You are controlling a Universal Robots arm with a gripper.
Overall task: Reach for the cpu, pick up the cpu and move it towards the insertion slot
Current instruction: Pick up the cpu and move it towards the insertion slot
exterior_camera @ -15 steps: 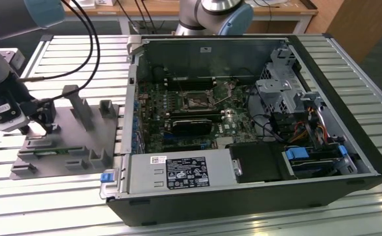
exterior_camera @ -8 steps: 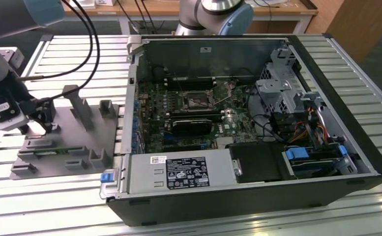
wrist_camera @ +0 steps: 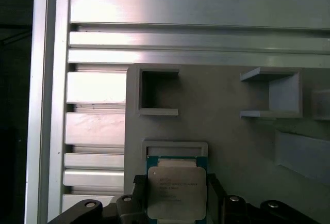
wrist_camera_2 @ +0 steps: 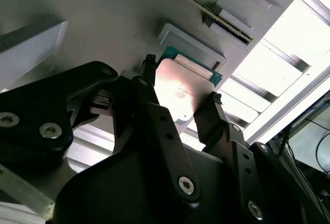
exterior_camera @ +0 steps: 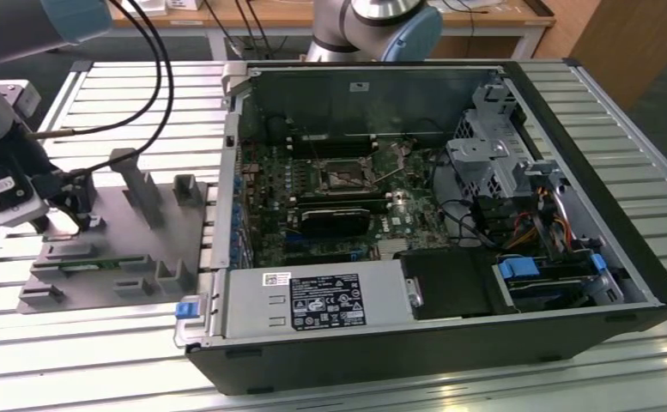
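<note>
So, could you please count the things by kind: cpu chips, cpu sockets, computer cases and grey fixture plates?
cpu chip: 1
cpu socket: 1
computer case: 1
grey fixture plate: 1
Total: 4

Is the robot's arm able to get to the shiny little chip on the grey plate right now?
Probably yes. The end effector hangs right at the chip, which sits on the grey plate, and nothing lies between them.
</note>
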